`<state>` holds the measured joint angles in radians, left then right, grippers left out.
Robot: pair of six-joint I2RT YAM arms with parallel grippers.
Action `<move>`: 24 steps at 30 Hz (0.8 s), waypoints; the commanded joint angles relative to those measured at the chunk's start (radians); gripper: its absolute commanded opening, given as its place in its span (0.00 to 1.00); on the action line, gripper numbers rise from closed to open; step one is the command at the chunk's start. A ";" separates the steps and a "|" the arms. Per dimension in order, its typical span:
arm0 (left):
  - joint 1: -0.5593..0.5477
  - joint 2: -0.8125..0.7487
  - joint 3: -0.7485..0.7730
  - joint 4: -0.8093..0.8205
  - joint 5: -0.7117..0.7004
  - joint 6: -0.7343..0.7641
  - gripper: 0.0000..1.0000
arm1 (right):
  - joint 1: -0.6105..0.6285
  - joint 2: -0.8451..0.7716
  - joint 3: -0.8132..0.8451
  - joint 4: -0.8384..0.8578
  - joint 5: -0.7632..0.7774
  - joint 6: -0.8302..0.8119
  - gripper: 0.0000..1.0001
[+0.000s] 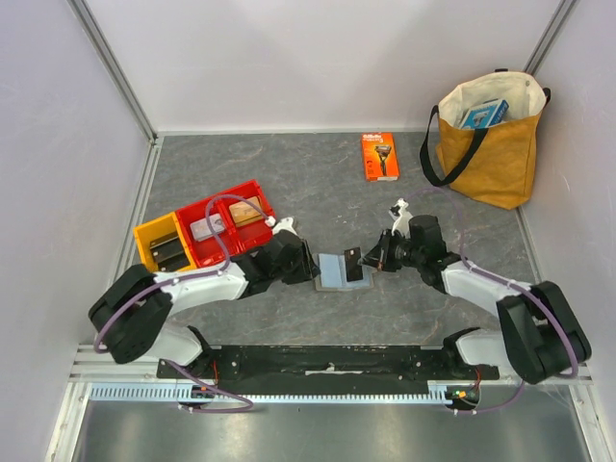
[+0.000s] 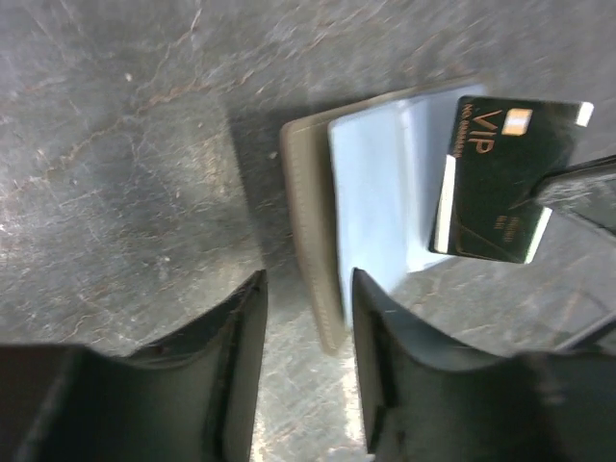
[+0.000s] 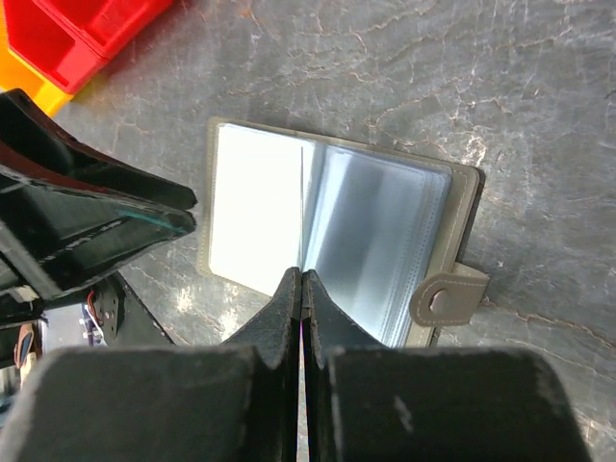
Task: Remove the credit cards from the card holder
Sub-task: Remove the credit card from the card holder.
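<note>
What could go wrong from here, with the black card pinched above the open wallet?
1. The right tool grips the black card only near one edge; it may twist or slip.
2. The left tool stands open at the edge of the wallet, not clamping it; a snagging card could drag the wallet along.
3. The tools sit close together and might bump.

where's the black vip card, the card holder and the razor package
black vip card [image 2: 493, 181]: left wrist view, middle of its face
card holder [image 3: 371, 236]: right wrist view, right inner sleeve
razor package [image 1: 379, 156]: top view, centre of pack
</note>
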<state>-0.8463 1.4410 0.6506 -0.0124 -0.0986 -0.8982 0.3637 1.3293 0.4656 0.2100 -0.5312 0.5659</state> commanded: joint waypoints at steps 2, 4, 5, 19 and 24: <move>0.030 -0.175 -0.016 0.071 0.013 0.080 0.59 | -0.006 -0.128 0.025 -0.101 0.017 -0.021 0.00; 0.042 -0.226 -0.025 0.089 0.034 0.106 0.68 | -0.006 -0.169 0.041 -0.116 0.008 -0.017 0.00; 0.049 -0.247 -0.032 0.109 0.054 0.122 0.71 | -0.006 -0.185 0.050 -0.123 -0.003 -0.017 0.00; 0.116 -0.389 -0.103 0.382 0.497 0.260 0.75 | -0.006 -0.338 0.113 -0.068 -0.254 0.037 0.00; 0.116 -0.354 -0.126 0.497 0.565 0.197 0.71 | -0.005 -0.366 0.108 0.026 -0.312 0.120 0.00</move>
<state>-0.7345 1.0706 0.5423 0.3275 0.3515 -0.6830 0.3618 0.9974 0.5377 0.1318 -0.7544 0.6098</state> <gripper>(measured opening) 0.727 0.007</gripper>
